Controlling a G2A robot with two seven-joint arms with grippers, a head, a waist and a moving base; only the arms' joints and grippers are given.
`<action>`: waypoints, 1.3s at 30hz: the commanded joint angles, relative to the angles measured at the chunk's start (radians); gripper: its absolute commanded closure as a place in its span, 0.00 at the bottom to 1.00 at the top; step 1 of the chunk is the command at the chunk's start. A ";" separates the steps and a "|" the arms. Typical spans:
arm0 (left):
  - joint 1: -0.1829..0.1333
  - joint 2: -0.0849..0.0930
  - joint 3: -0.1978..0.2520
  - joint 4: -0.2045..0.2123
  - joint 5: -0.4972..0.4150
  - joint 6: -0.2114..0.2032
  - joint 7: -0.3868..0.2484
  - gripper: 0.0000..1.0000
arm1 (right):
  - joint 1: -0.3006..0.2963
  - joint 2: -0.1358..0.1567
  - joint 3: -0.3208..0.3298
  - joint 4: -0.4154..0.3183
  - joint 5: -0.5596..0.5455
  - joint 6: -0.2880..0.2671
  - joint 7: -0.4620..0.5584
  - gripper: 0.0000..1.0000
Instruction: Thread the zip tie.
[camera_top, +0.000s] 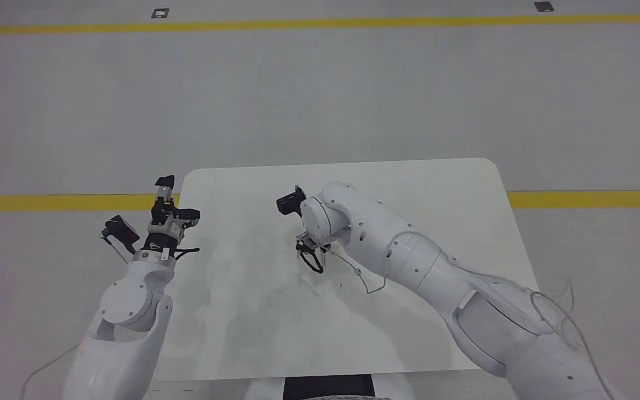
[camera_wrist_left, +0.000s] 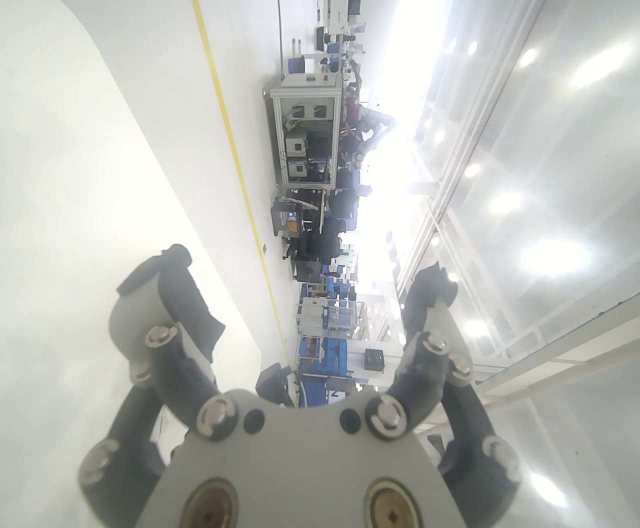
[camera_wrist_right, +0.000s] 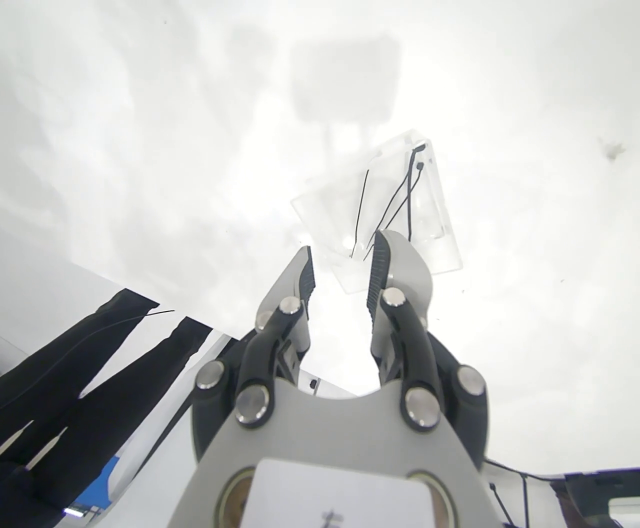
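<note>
- Zip ties (camera_wrist_right: 409, 200): thin black strands with small heads at the far ends, lying loose in a clear tray (camera_wrist_right: 440, 240).
- The tray sits just ahead of the right pincer (camera_wrist_right: 344, 247), which is spread with its tips at the tray's near edge.
- Left pincer (camera_wrist_left: 302, 267) is spread at the white counter (camera_top: 420, 190) edge, well apart from the right pincer.

— How many zip ties (camera_wrist_right: 410, 200) were there?
— Three thin black ones, as far as I could tell, all lying in one clear tray (camera_wrist_right: 445, 250) just ahead of the right tool (camera_wrist_right: 344, 245).
— And tools?
— Two: that one and the left tool (camera_wrist_left: 303, 267). One white desk (camera_top: 430, 190) carried the tray.
</note>
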 joint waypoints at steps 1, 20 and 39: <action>0.000 0.000 0.000 0.000 0.000 0.000 0.000 0.00 | -0.003 -0.004 0.001 0.009 0.000 0.000 -0.005 0.76; 0.000 0.000 0.000 0.000 0.000 0.000 0.000 0.00 | -0.001 -0.079 -0.028 0.179 -0.004 -0.060 -0.081 0.87; 0.000 0.000 0.000 0.000 0.000 0.000 0.000 0.00 | 0.008 -0.159 -0.045 0.340 -0.029 -0.079 -0.143 0.87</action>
